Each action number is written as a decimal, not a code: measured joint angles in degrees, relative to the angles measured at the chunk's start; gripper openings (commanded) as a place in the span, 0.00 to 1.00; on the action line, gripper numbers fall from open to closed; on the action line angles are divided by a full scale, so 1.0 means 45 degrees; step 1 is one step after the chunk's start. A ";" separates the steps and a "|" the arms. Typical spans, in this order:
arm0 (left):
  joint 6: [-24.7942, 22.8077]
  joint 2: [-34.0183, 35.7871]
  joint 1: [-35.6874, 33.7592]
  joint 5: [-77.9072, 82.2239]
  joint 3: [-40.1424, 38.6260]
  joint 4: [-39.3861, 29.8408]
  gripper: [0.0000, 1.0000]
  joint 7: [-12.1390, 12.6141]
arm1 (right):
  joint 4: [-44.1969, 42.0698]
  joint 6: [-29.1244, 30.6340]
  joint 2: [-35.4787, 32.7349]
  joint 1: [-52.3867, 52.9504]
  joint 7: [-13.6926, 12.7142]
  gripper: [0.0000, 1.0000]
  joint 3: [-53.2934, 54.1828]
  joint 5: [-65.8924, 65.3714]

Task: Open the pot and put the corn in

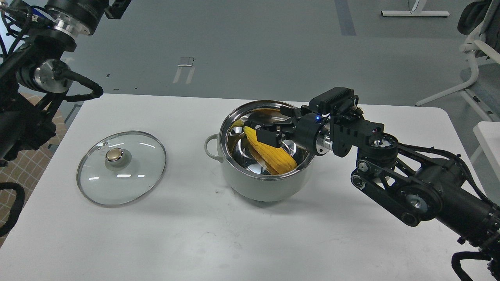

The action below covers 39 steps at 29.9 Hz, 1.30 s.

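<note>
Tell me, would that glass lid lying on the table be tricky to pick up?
Probably. The lid lies flat on the table, so its thin steel rim gives little to grab; the gold knob looks the easiest hold. Being glass, it seems smooth, rigid and likely breakable if dropped.

You are getting a single view, from the robot's head, looking forward and down across the white table at middling range. The left arm is coming in at the upper left, the right arm from the lower right.
</note>
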 measured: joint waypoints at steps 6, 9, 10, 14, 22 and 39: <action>0.0024 0.0116 -0.0052 -0.0001 -0.0028 -0.0007 0.98 -0.0083 | -0.0100 -0.0157 0.0164 0.0675 0.0082 1.00 0.3024 0.0178; -0.0019 0.0313 -0.0042 -0.0014 -0.0191 0.0008 0.98 -0.0110 | -0.0195 -0.0191 0.0485 0.0950 0.0103 1.00 0.4879 0.0549; -0.0030 0.0376 -0.0008 -0.0017 -0.0250 0.0013 0.98 -0.0118 | -0.0209 -0.0215 0.0643 0.1001 0.0108 1.00 0.5564 0.0752; -0.0082 0.0446 0.0049 -0.0019 -0.0356 0.0049 0.98 -0.0046 | -0.0512 -0.0441 0.1145 0.1280 0.0108 1.00 0.8213 0.1945; -0.0709 0.0431 0.0073 -0.0058 -0.0388 0.0196 0.98 0.0018 | -0.3345 -0.0888 0.0714 0.2492 0.0109 1.00 1.0479 0.7630; -0.0714 0.0406 0.0588 -0.0324 -0.0973 0.0157 0.98 -0.0008 | -0.6936 0.0557 -0.1603 0.1064 0.1463 1.00 1.0802 1.6544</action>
